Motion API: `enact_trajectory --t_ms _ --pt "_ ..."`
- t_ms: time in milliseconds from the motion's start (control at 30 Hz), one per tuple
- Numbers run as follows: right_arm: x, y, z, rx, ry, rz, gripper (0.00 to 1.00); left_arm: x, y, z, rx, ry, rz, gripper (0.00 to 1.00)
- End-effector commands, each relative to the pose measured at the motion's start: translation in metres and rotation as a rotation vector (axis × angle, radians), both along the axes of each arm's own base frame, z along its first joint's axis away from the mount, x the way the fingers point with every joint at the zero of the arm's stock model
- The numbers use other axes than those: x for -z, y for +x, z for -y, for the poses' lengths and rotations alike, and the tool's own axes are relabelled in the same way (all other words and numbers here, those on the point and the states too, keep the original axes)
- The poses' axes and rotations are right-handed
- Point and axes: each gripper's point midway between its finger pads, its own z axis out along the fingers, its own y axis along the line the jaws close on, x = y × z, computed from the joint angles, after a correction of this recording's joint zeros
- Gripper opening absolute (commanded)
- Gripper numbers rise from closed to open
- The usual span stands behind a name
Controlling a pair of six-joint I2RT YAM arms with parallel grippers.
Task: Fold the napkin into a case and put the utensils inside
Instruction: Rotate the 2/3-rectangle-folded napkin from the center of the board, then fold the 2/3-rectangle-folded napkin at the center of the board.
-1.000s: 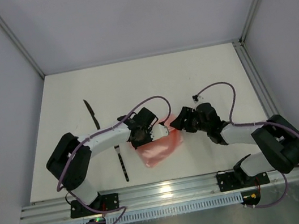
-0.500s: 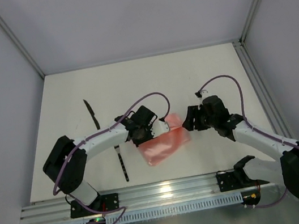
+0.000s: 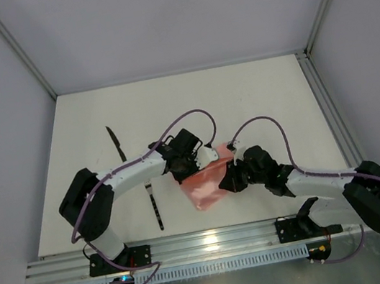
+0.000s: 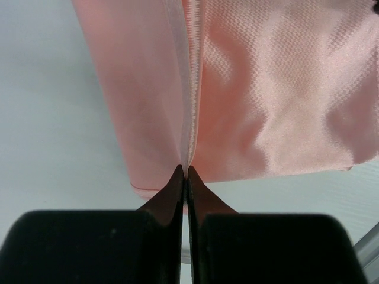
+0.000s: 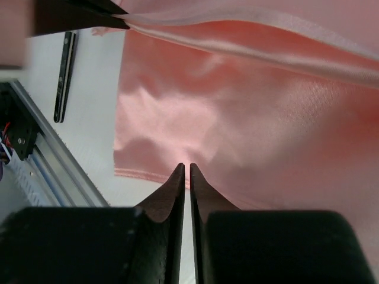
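The pale-pink napkin lies folded at the table's middle, its upper edge lifted. My left gripper is shut on that raised hem, seen pinched at the tips in the left wrist view with the napkin hanging beyond. My right gripper is at the cloth's right side, its jaws drawn together on the napkin in the right wrist view. The fork lies left of the cloth and the black knife farther back left. No case has formed.
The metal rail runs along the near table edge, close below the napkin. It also shows at the lower left of the right wrist view as the rail, beside the fork's dark handle. Purple cables loop over both arms.
My right gripper swung in toward the napkin's right side and closed there. My left gripper finished closing on the hem and raised it slightly; the cloth shifted a little.
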Motion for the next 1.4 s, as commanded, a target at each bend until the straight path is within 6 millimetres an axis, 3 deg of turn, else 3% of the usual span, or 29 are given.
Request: enact_trajectory --t_ms 0,233,467,733,967,1000,1067,1100,1133,1200,1367 --pt "-0.004 0.019 -0.022 0.068 0.158 0.010 0.08 -0.006 0.000 0.011 -0.014 -0.041 -0.042 0.00" --pt "0.038 0.021 -0.031 0.147 0.165 -0.146 0.04 -0.016 -0.004 0.023 -0.005 -0.097 -0.087 0.00" --pt "0.051 0.019 -0.027 0.217 0.147 -0.183 0.04 -0.026 -0.009 0.029 0.004 -0.115 -0.122 0.00" --pt "0.039 0.022 -0.032 0.191 0.152 -0.156 0.04 0.022 -0.011 0.009 0.003 0.013 -0.156 0.00" --pt "0.005 0.022 -0.035 0.142 0.158 -0.114 0.11 0.035 -0.011 0.006 0.009 0.030 -0.168 0.04" --pt "-0.015 0.024 -0.037 0.133 0.186 -0.075 0.12 0.035 -0.011 0.005 0.010 0.029 -0.171 0.06" --pt "-0.015 0.021 -0.027 0.157 0.132 -0.092 0.14 0.036 -0.012 0.006 0.014 0.024 -0.175 0.09" --pt "-0.033 0.025 -0.025 0.167 0.148 -0.051 0.15 0.035 -0.013 0.005 0.013 0.019 -0.179 0.11" --pt "-0.026 0.022 -0.013 0.203 0.089 -0.067 0.16 0.034 -0.013 0.006 0.012 0.009 -0.187 0.13" --pt "-0.038 0.027 -0.001 0.239 0.073 -0.032 0.18 0.032 -0.015 0.008 0.012 -0.004 -0.194 0.17" --pt "-0.037 0.033 0.035 0.276 -0.030 -0.013 0.18 0.019 -0.019 0.015 0.027 -0.075 -0.215 0.31"
